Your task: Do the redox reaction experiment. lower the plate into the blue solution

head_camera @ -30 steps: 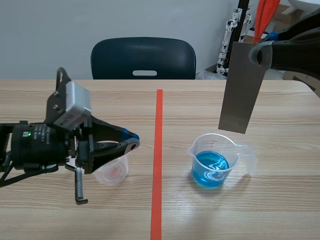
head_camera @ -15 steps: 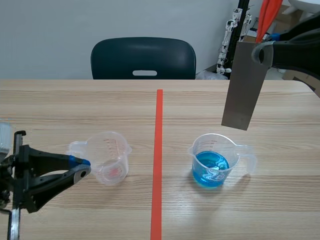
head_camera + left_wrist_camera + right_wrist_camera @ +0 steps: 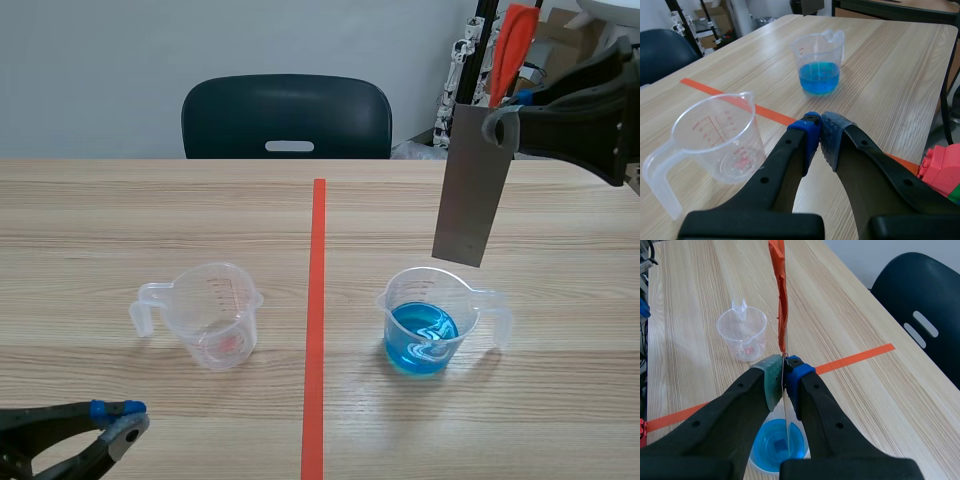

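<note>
Across the pale wooden table (image 3: 150, 210), in the scene view, an orange-red tape line (image 3: 317, 300) runs away toward a dark chair (image 3: 287, 115) and a grey wall (image 3: 100, 60). The right gripper (image 3: 500, 120) clamps the top of the grey plate (image 3: 470, 185), which hangs tilted above the cup of blue solution (image 3: 430, 320), its lower edge clear of the liquid. An empty clear cup (image 3: 212, 315) stands across the line; the left gripper (image 3: 120, 422) lies low at the near corner.

From the left wrist, the left gripper (image 3: 819, 137) has its pads together on nothing, beside the clear cup (image 3: 717, 140) and well short of the blue one (image 3: 819, 62).

From the right wrist, the pads (image 3: 771, 375) pinch the plate (image 3: 786, 415) edge-on, directly over the blue solution (image 3: 772, 440), and an orange-red strip (image 3: 780, 290) rises from the grip.
</note>
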Controlling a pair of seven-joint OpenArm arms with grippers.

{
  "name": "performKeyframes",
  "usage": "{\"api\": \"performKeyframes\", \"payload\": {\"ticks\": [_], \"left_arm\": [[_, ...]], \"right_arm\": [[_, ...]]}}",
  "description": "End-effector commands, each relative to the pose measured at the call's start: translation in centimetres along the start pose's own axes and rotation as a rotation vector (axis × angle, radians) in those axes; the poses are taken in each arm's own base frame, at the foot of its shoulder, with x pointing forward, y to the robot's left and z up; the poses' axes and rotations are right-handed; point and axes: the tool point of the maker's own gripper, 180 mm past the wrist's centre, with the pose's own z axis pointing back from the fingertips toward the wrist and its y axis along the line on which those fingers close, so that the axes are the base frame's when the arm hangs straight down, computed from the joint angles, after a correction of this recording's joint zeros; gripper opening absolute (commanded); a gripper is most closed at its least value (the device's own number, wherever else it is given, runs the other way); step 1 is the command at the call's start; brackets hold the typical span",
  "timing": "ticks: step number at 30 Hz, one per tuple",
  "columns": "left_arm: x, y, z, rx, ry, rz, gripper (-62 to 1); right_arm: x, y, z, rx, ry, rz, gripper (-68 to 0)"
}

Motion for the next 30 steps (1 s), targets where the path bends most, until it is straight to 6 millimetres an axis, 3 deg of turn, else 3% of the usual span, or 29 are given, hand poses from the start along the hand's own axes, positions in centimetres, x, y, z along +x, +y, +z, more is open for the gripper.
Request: {"api": "performKeyframes", "payload": {"ticks": [1,12,19,21,23,27,30], "left_arm": [[-0.1,-0.2,0.0,0.027,-0.035,0.024,-56.9],[-0.9,-3.4,2.2,0.084,-0.26,0.072,-56.8],[-1.8,-2.9,1.8,0.102,-0.278,0.077,-55.8],[-1.7,-2.4,1.5,0.101,-0.286,0.064,-50.4],[-1.6,-2.1,1.3,0.102,-0.293,0.055,-40.4],[-1.4,-1.9,1.3,0.112,-0.305,0.058,-8.9],[-1.2,-1.8,1.1,0.114,-0.314,0.055,-0.1]], "right_arm": [[1.2,-0.2,-0.1,0.007,-0.037,0.019,-66.9],[-1.3,-1.0,-1.9,-0.008,-0.003,0.001,-66.9],[-2.6,-1.2,-3.0,-0.011,0.013,-0.019,-66.9],[-2.9,-1.2,-3.3,-0.009,0.02,-0.025,-66.9],[-3.3,-1.1,-3.6,-0.007,0.032,-0.034,-66.9],[-4.1,-1.2,-4.1,-0.01,0.049,-0.051,-66.9],[-4.6,-1.4,-4.3,-0.017,0.054,-0.064,-66.9]]}}
